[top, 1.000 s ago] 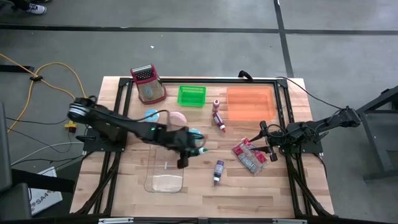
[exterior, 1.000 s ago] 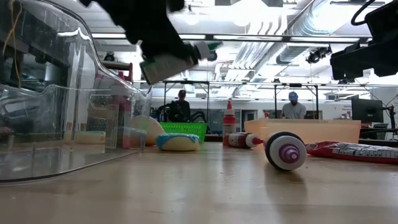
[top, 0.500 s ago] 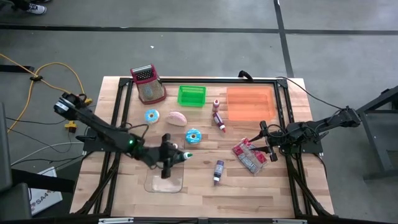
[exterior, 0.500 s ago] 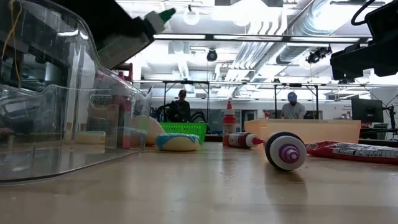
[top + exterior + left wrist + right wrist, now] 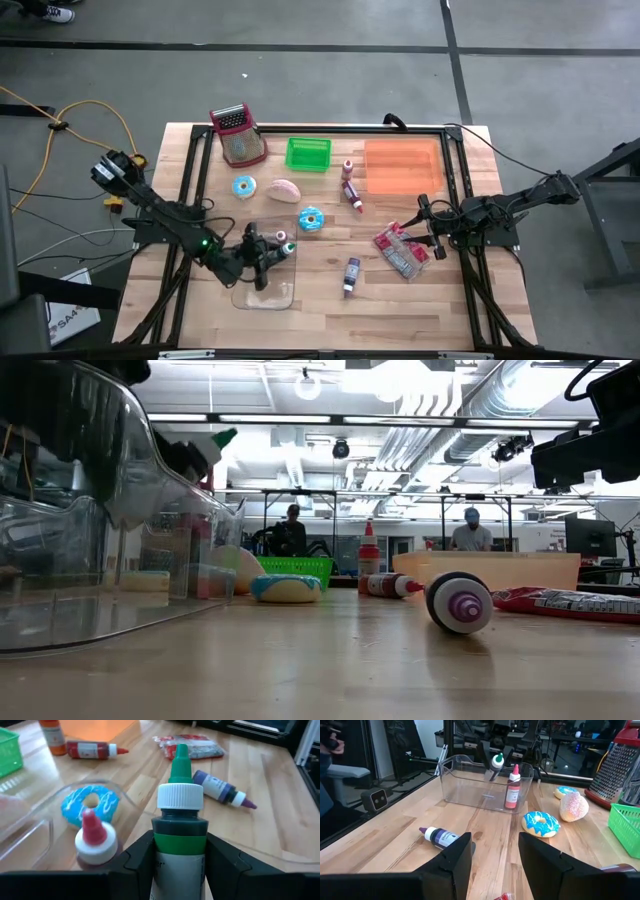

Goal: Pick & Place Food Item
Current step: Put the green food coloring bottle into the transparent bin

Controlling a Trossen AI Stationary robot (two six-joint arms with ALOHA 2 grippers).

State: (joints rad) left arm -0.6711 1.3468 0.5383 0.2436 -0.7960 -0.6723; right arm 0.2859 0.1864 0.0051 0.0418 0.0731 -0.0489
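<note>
Left gripper (image 5: 180, 862) is clamped on a green-capped bottle (image 5: 180, 820), one finger against each side of the body, and holds it over the clear bin (image 5: 266, 272) at the near left of the table (image 5: 330, 300). The left wrist view shows this grip; the high view shows just the cap (image 5: 281, 237) at the end of the arm. The right wrist view shows the bottle tilted above the bin's open top, with a red-capped bottle (image 5: 512, 787) standing upright inside. A blue-iced donut (image 5: 311, 219) lies just right of the bin, and a purple bottle (image 5: 351, 275) lies farther right. Right gripper (image 5: 492, 852) waits at the table's right edge, fingers parted and holding nothing.
</note>
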